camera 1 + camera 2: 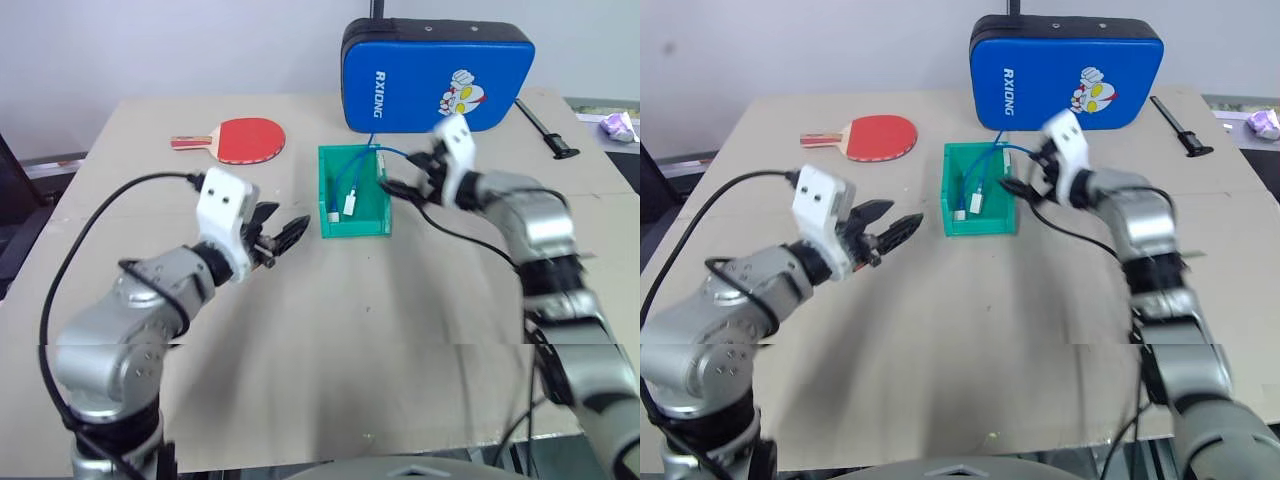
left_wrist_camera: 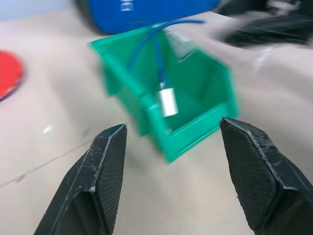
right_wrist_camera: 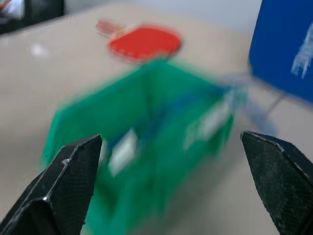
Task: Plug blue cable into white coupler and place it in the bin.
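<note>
Tabletop's green bin (image 1: 372, 222) holds looped blue cable (image 1: 352, 172) plugged into white coupler (image 1: 349, 205).

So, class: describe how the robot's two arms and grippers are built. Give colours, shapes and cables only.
Both arms are rounded silver-grey metal segments with black joints. Each wrist carries a white boxy block with small dark holes. The left gripper and right gripper each have two black, tapering, wedge-like fingers with finely textured inner faces. A thick black cable loops out from each arm.

Green plastic rectangular bin (image 1: 352, 222), bright blue thin cable (image 1: 357, 172), small white plastic coupler (image 1: 349, 206), red-faced wooden paddle (image 1: 248, 139), tan table (image 1: 330, 330).
</note>
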